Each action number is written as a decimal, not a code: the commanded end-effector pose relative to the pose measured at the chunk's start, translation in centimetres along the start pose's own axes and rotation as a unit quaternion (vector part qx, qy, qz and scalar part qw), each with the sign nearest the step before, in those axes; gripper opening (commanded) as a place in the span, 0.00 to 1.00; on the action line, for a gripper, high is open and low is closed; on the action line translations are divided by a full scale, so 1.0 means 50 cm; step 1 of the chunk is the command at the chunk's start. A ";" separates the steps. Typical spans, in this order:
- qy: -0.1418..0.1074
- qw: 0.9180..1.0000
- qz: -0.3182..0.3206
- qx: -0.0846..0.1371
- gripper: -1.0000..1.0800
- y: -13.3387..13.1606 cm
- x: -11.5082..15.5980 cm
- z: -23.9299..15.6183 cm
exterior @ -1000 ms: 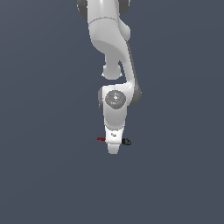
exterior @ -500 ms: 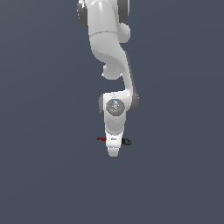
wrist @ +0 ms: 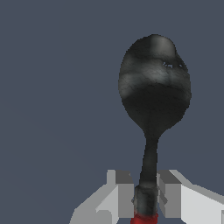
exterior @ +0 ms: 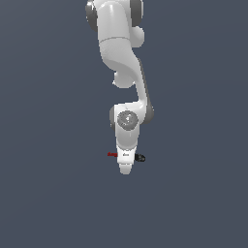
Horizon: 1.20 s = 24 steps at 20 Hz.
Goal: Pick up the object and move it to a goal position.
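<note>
My jaws are clamping the spoon [wrist: 149, 175] by its dark shaft, bowl sticking out ahead; no writing showing.

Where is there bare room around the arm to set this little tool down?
Almost everywhere: the grey surface lies bare on both sides of the arm and beyond the gripper. The only crowded spot is at the gripper itself, whose fingers flank the tool at its shaft.

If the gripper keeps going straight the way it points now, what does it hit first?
Most likely the grey surface: the spoon-like object's dark shaft already sits between the jaws of the gripper. Beyond it, only the plain grey surface shows; depth is unclear.
</note>
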<state>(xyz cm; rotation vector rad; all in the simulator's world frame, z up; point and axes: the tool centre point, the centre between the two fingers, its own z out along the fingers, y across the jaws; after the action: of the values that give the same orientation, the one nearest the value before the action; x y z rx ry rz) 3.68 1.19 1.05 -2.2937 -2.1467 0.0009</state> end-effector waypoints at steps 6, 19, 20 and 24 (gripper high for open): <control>0.000 1.000 0.000 0.000 0.00 0.000 0.000 -0.002; -0.001 1.000 0.000 0.000 0.00 -0.046 -0.026 -0.088; -0.001 1.000 0.000 0.000 0.00 -0.053 -0.029 -0.101; -0.001 1.000 0.000 0.000 0.00 -0.083 -0.047 -0.158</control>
<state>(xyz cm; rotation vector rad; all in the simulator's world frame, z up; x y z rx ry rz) 0.00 -0.55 7.80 -2.2932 -2.1481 0.0039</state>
